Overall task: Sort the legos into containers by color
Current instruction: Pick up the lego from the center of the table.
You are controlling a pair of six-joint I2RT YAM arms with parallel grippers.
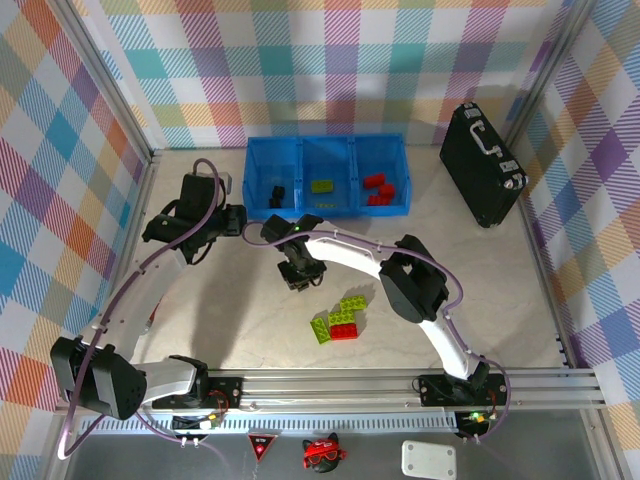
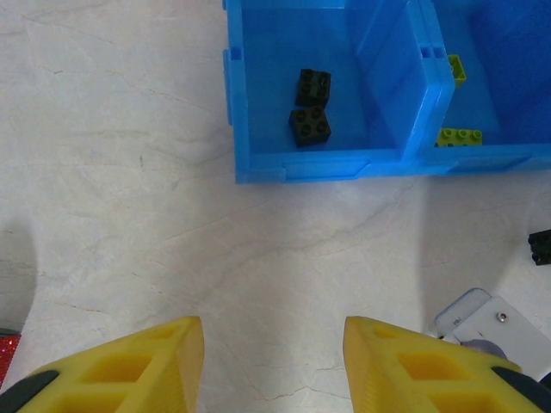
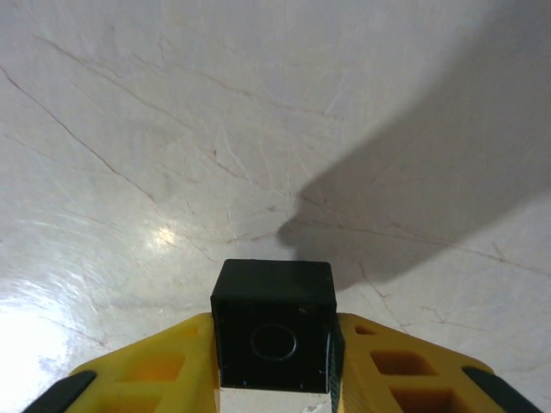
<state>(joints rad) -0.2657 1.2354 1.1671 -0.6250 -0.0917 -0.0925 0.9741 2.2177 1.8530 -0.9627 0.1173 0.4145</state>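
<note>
My right gripper (image 3: 274, 335) is shut on a black lego (image 3: 273, 301) just above the pale table; from above it (image 1: 297, 273) sits mid-table, in front of the containers (image 1: 325, 148). These are three joined blue bins: black legos (image 1: 276, 193) in the left one, two lime green ones (image 1: 322, 185) in the middle, red ones (image 1: 380, 188) in the right. My left gripper (image 2: 273, 331) stands open and empty over bare table, near the left bin (image 2: 258, 168) with two black legos (image 2: 310, 107). Green and red legos (image 1: 340, 318) lie clustered on the table.
A black hard case (image 1: 482, 165) with a silver handle stands at the back right. Plaid walls close in the table on three sides. The right arm's white link (image 1: 345, 255) arches across the middle.
</note>
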